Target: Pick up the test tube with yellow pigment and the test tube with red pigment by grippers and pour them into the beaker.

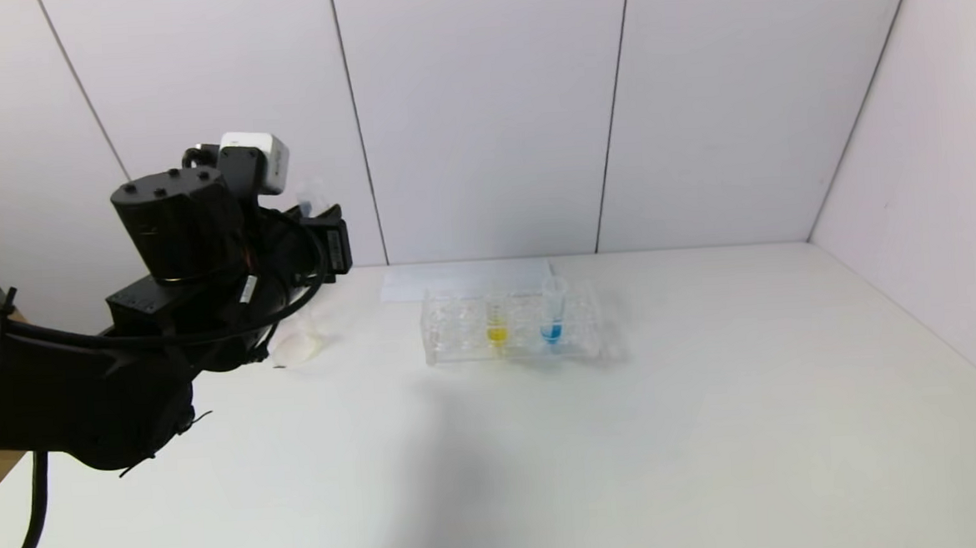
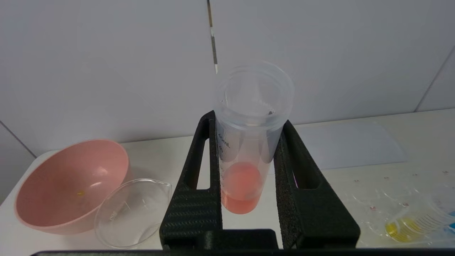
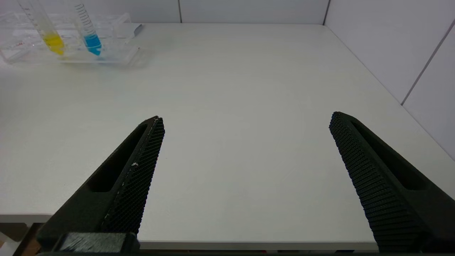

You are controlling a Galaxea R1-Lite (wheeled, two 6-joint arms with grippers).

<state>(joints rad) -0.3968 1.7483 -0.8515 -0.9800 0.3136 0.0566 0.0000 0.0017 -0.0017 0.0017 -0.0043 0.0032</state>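
Note:
My left gripper (image 2: 247, 122) is shut on the test tube with red pigment (image 2: 241, 185) and holds it upright above the table, red-orange liquid at its tip. In the head view this gripper (image 1: 323, 232) is raised at the left. The clear beaker (image 2: 131, 213) stands just beside it, empty, and partly shows in the head view (image 1: 300, 346). The test tube with yellow pigment (image 1: 496, 324) stands in the clear rack (image 1: 458, 342); it also shows in the right wrist view (image 3: 48, 30). My right gripper (image 3: 247, 117) is open and empty over the table's near edge.
A pink bowl (image 2: 67, 185) sits against the beaker on the side away from the rack. A tube with blue liquid (image 1: 552, 312) stands in the rack next to the yellow one. A white sheet (image 1: 465, 279) lies behind the rack. Walls close the back and right.

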